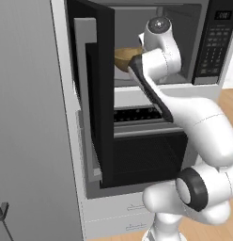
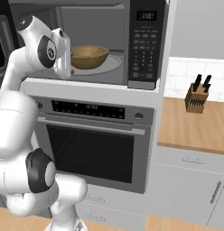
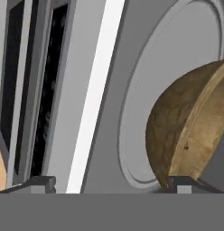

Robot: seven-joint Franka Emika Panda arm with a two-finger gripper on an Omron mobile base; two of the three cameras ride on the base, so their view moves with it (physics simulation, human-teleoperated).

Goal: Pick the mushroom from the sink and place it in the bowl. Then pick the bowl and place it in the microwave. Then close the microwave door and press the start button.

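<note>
The tan wooden bowl [image 2: 89, 56] is set on the microwave [image 2: 145, 45] turntable just ahead of the gripper [image 3: 116, 182], whose jaws are spread wide, apparently so it can be left there before the swung-out microwave door [image 1: 92, 94] is closed.

Tall grey cabinet panel [image 1: 29, 117] fills the left side; wall oven [image 2: 93, 144] with dark glass door, bar handle and control strip is built into the white unit, pale drawers [image 2: 93, 203] below it. To the right a wooden countertop [image 2: 190, 128] runs along a white tiled backsplash [image 2: 195, 72], a knife block [image 2: 197, 99] with black handles near its back edge, grey cabinet doors [image 2: 190, 191] underneath. Wood-tone floor [image 2: 23, 221], plain grey wall [image 2: 199, 27] above, even flat light.
</note>
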